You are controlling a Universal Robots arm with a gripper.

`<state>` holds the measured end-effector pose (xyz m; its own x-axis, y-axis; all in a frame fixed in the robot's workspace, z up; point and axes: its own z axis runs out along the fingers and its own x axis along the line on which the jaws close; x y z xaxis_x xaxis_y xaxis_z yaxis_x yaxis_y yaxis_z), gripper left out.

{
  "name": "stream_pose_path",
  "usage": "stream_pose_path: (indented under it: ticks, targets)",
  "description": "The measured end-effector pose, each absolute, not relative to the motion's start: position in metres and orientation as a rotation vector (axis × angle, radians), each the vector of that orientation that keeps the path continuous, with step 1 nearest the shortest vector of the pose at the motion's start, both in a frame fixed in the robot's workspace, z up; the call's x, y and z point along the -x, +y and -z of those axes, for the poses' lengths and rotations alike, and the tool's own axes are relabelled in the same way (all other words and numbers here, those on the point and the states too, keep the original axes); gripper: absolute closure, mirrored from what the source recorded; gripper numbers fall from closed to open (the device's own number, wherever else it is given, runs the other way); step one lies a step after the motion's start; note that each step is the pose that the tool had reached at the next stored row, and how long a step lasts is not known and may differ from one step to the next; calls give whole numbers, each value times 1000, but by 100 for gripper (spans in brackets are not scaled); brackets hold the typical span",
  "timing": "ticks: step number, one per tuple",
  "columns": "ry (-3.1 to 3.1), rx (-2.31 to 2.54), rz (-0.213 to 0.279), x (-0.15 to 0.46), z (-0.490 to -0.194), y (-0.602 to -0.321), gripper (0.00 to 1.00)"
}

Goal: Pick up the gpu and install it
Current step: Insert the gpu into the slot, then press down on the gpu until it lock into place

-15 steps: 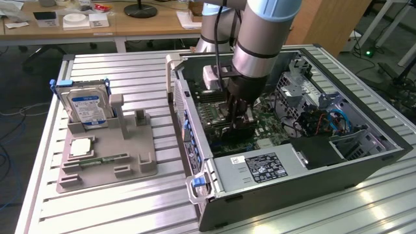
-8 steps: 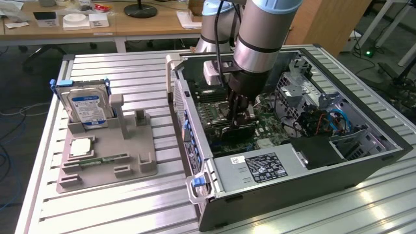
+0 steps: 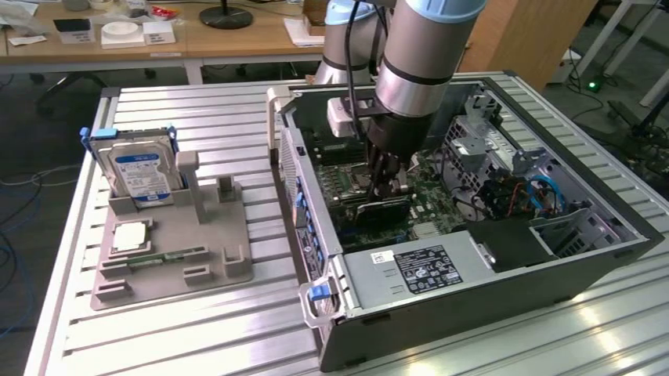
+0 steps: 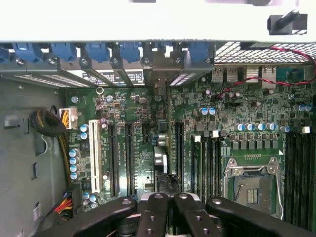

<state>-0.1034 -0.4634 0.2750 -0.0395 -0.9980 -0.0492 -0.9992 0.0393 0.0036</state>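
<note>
the gripper [image 3: 385, 190] reaches down inside the open computer case [image 3: 585, 258], its fingers pinched on the top edge of the gpu [image 3: 378, 210], holding the card upright over the motherboard [image 4: 138, 143] so that its edge lines up with the expansion slots [image 4: 118, 158].

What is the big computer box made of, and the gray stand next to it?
The computer box looks like dark painted metal: thin, stiff walls with punched holes. The gray stand looks like matte plastic, with chunky molded posts and no shine, though I can't be sure.
</note>
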Motion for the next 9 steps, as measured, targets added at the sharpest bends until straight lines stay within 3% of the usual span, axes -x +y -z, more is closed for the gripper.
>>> stream_pose_path:
  ticks: [9]
  targets:
    - [2241,2154,-57,103,-275,-463,89]
